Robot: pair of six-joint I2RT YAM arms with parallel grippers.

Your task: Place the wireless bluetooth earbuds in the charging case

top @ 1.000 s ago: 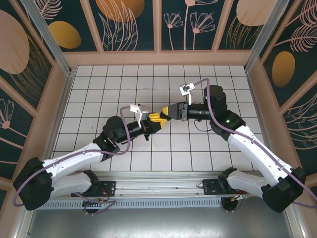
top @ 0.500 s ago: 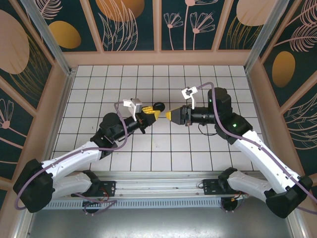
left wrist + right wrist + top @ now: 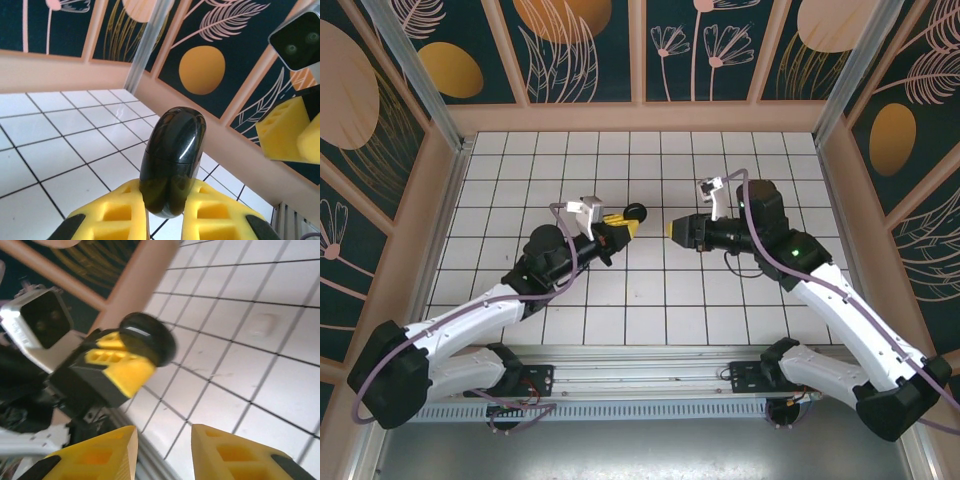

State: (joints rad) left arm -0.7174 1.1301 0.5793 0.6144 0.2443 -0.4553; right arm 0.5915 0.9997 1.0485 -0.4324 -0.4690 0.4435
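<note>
Top view: left hand (image 3: 623, 227) sits just left of frame centre, above the white tiled worktop (image 3: 650, 305). It points toward the upper right. Its yellow pads are clamped on the charging case (image 3: 637, 212), a glossy black rounded piece that sticks out past the tips.

Left wrist view: case (image 3: 172, 155) at centre frame, standing up between the two yellow fingers (image 3: 112, 212). The lower end is pinched between them and the upper end is free. A faint seam runs across the body and the lid looks closed. The case is clear of the tiles, which show behind it. The other arm's yellow pad (image 3: 287, 130) and its wrist camera are at the right edge.

Top view: right hand (image 3: 672, 230) is just right of centre. It points left at the case, with a small gap between them and no contact.

Right wrist view: right hand (image 3: 162, 445) at the bottom edge, fingers apart, bare tile in the gap and nothing held. The left hand (image 3: 117, 372) and the case (image 3: 150, 337) are at mid-left, slightly blurred.

Earbuds: cannot tell where they are.
</note>
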